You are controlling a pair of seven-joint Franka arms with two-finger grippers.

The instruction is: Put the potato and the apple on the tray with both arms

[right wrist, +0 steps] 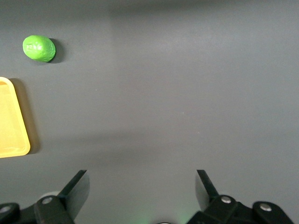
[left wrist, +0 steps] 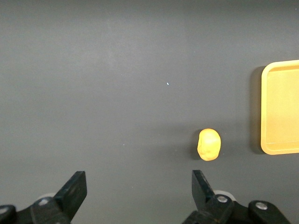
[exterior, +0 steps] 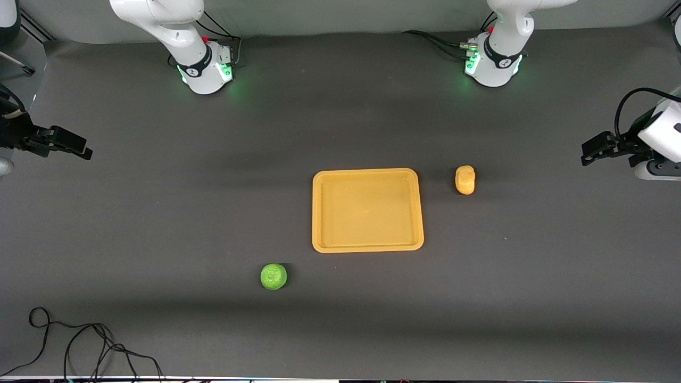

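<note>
A: Tray (exterior: 367, 246) first, please. What am I looking at?

B: Flat orange-yellow plastic, rectangular with rounded corners and a low raised rim, lying near the middle of the dark grey matte worktop (exterior: 159, 213). From my front view its longer sides run from one arm's end of the worktop toward the other. Nothing lies in it.

A: And the potato (exterior: 465, 180)?

B: Small lumpy oblong, nearly the tray's colour, dull surface. It lies on the worktop just beside the tray, toward the left arm's end, level with the tray's edge that is farthest from the front camera. Its long axis runs toward and away from that camera, tilted a little. It is apart from the tray, not touching.

A: Apple (exterior: 273, 276)?

B: Round, bright green, dimpled on top with a slightly rough skin. It sits nearer the front camera than the tray, off toward the right arm's end, well apart from the potato.

A: Grippers?

B: I have the left gripper (left wrist: 138, 191) up over bare worktop at the left arm's end, fingers spread wide, holding nothing; its wrist view shows the potato and the tray's edge. The right gripper (right wrist: 142, 189) hangs over bare worktop at the right arm's end, fingers likewise wide apart and empty, with the apple and a tray corner in its wrist view.
</note>
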